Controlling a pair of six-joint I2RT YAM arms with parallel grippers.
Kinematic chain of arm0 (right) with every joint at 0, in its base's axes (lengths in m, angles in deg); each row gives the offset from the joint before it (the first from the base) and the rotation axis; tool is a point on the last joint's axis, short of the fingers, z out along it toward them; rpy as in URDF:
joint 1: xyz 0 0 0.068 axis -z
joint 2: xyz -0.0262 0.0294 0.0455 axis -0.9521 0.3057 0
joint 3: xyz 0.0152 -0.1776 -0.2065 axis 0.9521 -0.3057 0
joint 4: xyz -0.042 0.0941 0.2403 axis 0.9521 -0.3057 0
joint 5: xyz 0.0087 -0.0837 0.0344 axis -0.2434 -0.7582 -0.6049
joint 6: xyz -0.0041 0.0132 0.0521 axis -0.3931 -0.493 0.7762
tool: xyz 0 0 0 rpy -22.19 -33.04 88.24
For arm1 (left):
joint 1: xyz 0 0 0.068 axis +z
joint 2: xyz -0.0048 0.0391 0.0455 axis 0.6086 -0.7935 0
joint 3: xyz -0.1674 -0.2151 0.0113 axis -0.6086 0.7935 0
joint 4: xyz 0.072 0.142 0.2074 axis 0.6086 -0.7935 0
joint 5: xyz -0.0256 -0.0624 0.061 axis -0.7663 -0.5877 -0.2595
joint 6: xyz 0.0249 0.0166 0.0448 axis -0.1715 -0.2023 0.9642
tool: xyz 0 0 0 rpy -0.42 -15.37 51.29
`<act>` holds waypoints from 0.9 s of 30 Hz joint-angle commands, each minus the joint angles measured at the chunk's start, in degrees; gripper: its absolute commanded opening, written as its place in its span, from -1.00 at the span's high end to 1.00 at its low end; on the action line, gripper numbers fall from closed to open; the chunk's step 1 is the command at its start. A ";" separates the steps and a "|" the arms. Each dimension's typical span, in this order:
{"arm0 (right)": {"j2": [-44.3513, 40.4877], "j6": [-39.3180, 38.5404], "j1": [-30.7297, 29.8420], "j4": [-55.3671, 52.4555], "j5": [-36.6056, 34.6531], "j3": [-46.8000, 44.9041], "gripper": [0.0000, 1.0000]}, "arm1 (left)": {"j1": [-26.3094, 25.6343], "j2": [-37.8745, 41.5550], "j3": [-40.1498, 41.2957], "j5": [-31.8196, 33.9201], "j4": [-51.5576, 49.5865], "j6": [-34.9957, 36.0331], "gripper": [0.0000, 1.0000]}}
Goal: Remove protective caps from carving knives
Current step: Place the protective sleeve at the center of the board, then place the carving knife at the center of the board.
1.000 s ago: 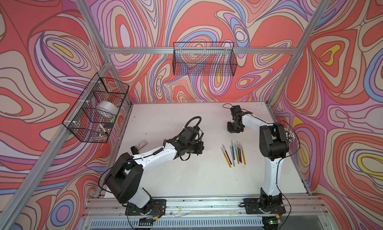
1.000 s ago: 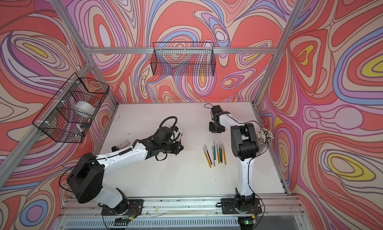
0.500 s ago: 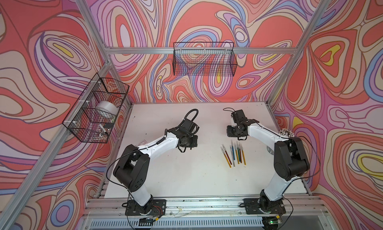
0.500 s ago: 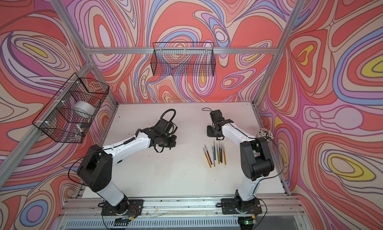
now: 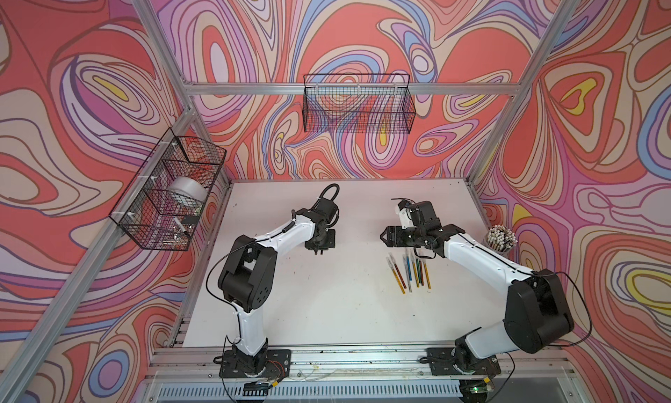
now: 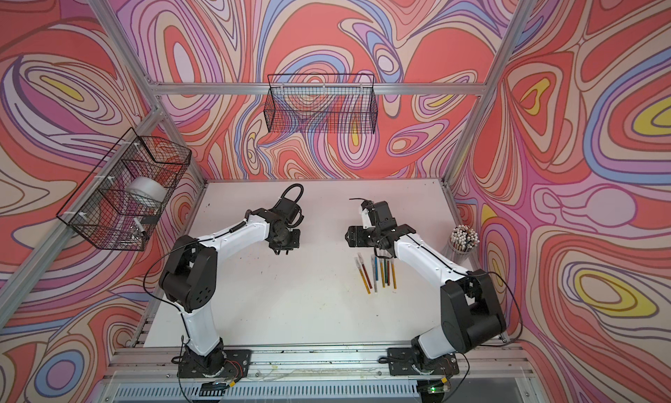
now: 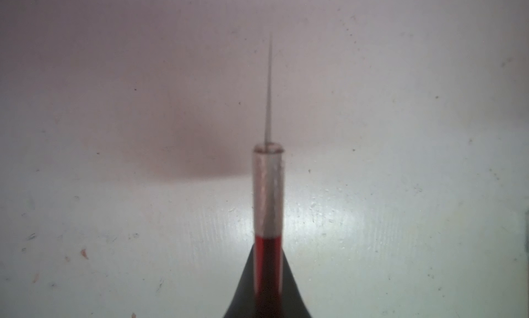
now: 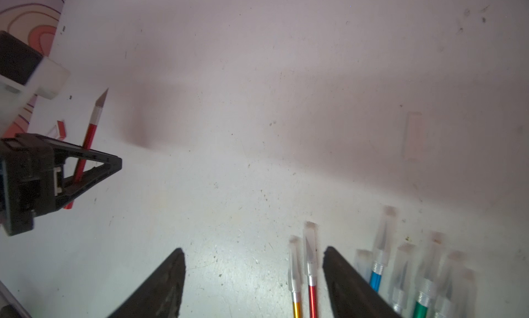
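The left gripper (image 5: 319, 251) is clenched on a red knife (image 8: 88, 139) with its blade bare. It hangs over the table (image 5: 326, 310), well apart from the row of knives (image 5: 410, 270), on the left arm's side. Every knife in that row lies flat and wears its caps (image 8: 310, 245) on the far end. The right gripper (image 5: 384, 236) hovers well up near those capped ends, jaws spread wide and holding nothing. Beyond the row lies a faint, blurred shape, probably a loose cap (image 8: 413, 136). A cup (image 5: 500, 238) of white-tipped sticks stands on the row's other side.
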 commanded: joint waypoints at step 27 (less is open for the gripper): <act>-3.01 1.03 -0.67 1.89 2.07 -0.93 -0.77 | 8.85 -10.62 -10.98 1.18 -8.32 6.26 1.00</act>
